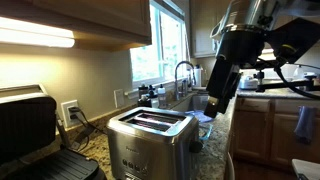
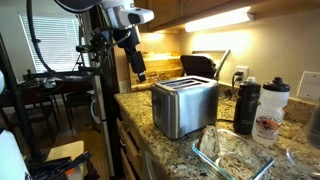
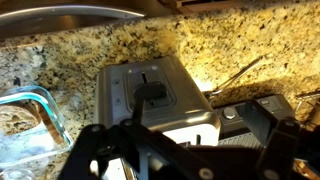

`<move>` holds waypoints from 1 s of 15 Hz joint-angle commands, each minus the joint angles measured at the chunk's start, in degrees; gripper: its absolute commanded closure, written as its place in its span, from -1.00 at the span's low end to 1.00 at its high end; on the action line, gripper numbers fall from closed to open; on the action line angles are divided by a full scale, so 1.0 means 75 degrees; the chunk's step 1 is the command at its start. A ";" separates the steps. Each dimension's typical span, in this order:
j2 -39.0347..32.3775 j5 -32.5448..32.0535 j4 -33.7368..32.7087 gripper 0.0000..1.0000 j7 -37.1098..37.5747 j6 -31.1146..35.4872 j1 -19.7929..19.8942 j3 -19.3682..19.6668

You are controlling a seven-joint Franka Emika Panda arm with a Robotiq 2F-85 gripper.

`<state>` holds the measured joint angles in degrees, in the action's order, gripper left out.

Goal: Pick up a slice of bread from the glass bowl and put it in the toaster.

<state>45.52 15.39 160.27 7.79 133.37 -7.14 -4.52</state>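
Observation:
The brushed-steel toaster (image 1: 150, 135) stands on the granite counter; it shows in both exterior views (image 2: 185, 105) and end-on, lever side, in the wrist view (image 3: 160, 95). The glass bowl (image 2: 232, 155) sits beside it, and its corner shows at the left of the wrist view (image 3: 30, 125). I can make out a slice of bread in the glass bowl. My gripper (image 3: 190, 132) hangs in the air beyond the toaster's end (image 2: 140, 72), above counter height (image 1: 213, 100). Its fingers are spread wide with nothing between them.
A black hinged grill (image 1: 30, 125) stands by the wall past the toaster. Two bottles (image 2: 258, 108) stand next to the toaster. A steel sink (image 3: 70, 15) with a faucet (image 1: 185, 72) lies under the window. Cabinets overhang the counter.

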 commanded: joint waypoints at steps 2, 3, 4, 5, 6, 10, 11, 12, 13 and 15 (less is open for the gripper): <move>-0.0073 -0.0019 0.0137 -1.00 0.0010 -0.0023 -0.0009 0.0015; -0.0112 -0.0019 0.0162 -1.00 0.0010 -0.0023 -0.0009 0.0015; -0.0140 -0.0019 0.0163 -1.00 0.0010 -0.0023 -0.0008 0.0015; -0.0147 -0.0019 0.0163 -1.00 0.0010 -0.0022 -0.0008 0.0015; -0.0147 -0.0019 0.0163 -1.00 0.0010 -0.0022 -0.0008 0.0015; -0.0147 -0.0019 0.0163 -1.00 0.0010 -0.0022 -0.0008 0.0015; -0.0147 -0.0019 0.0163 -1.00 0.0010 -0.0022 -0.0008 0.0015; -0.0147 -0.0019 0.0163 -1.00 0.0010 -0.0022 -0.0008 0.0015; -0.0147 -0.0019 0.0163 -1.00 0.0010 -0.0022 -0.0008 0.0015; -0.0147 -0.0019 0.0163 -1.00 0.0010 -0.0022 -0.0008 0.0015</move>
<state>44.40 15.39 161.58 7.79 133.33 -7.13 -4.52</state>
